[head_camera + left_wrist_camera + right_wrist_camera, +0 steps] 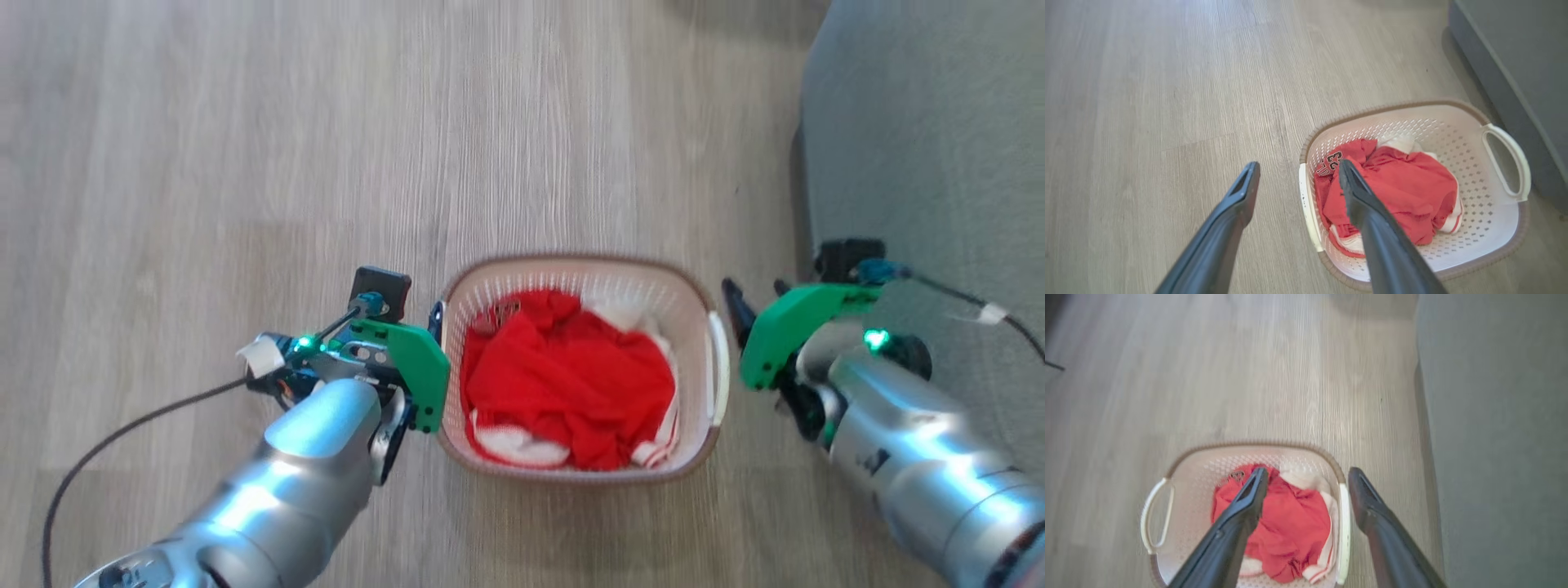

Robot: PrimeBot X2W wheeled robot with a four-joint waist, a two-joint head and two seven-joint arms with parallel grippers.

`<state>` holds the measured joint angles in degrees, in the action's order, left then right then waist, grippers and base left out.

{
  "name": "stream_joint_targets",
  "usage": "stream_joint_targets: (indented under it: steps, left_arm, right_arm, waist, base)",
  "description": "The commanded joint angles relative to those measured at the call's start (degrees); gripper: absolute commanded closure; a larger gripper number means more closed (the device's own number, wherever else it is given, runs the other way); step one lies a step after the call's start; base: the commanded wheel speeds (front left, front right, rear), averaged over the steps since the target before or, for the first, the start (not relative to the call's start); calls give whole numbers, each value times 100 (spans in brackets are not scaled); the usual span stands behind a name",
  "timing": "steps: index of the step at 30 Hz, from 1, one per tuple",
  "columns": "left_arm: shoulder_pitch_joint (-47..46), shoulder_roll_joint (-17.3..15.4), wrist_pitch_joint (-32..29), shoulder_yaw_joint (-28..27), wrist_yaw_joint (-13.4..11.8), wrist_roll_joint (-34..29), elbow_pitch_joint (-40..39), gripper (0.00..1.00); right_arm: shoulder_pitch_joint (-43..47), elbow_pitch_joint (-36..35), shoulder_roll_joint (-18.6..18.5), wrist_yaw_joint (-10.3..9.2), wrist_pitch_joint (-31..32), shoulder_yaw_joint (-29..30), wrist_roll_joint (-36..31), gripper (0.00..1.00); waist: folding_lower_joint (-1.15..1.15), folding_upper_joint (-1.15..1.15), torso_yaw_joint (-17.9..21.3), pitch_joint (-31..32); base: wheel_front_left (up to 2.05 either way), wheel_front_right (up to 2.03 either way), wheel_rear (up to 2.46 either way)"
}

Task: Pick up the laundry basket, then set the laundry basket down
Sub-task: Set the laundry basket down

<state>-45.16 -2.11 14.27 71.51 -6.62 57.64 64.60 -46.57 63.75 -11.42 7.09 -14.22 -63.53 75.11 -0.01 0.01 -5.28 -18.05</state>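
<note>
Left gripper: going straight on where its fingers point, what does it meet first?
Likely the laundry basket: the open left gripper is at its near white handle, one finger at the rim, the other over the floor outside. Depth is unclear.

The laundry basket (704, 327) sits on the floor (245, 163) between both grippers. The left gripper (1296, 171) is at the left handle (1306, 204), one finger outside and one at the rim (the clothes (571, 376) lie inside the basket). The right gripper (1308, 475) stands likewise at the right handle (1344, 531). A piece of furniture (922, 122) is to its right.
</note>
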Motion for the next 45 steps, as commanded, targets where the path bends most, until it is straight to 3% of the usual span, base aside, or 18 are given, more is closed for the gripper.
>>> stream_joint_targets:
  steps: [1,8,14,15,19,27,33,45]
  left_arm:
    - [-72,-80,66,-254,-78,-43,-177,0]
    - [331,-541,72,-1826,-595,-1252,-1964,0]
    - [1501,-686,72,-3352,-807,-2525,-3710,0]
    - [1501,-686,72,-3352,-807,-2525,-3710,0]
    - [2383,-521,72,-4309,-730,-3191,-4686,0]
    - [3439,-144,73,-5321,-85,-4042,-6008,0]
    - [3896,-82,73,-5479,237,-4391,-5961,0]
    - [4019,-77,73,-5418,427,-4180,-5752,0]
  right_arm:
    - [64,-225,-159,40,-74,323,-244,0]
    - [730,-1690,-484,40,-76,2713,-2086,0]
    - [1972,-3178,-36,40,-77,4605,-3859,0]
    - [1972,-3178,-36,40,-77,4605,-3859,0]
    - [2645,-4103,308,40,-77,5191,-4844,0]
    - [3587,-5507,684,40,-77,5637,-5782,0]
    - [4132,-5728,783,40,-77,5831,-5960,0]
    - [4449,-5679,848,40,-77,5854,-6030,0]
  waist:
    - [1,-1,-1,434]
    - [1,-1,-100,764]
    - [1,-1,-128,1193]
    - [1,-1,-128,1193]
    - [1,-1,-104,1461]
    - [1,-1,-107,1714]
    - [1,-1,-88,1812]
    - [1,-1,-44,1775]
  base:
    - [0,0,0]
    - [0,0,0]
    - [0,0,0]
    - [0,0,0]
    - [0,0,0]
    - [0,0,0]
    - [0,0,0]
    - [0,0,0]
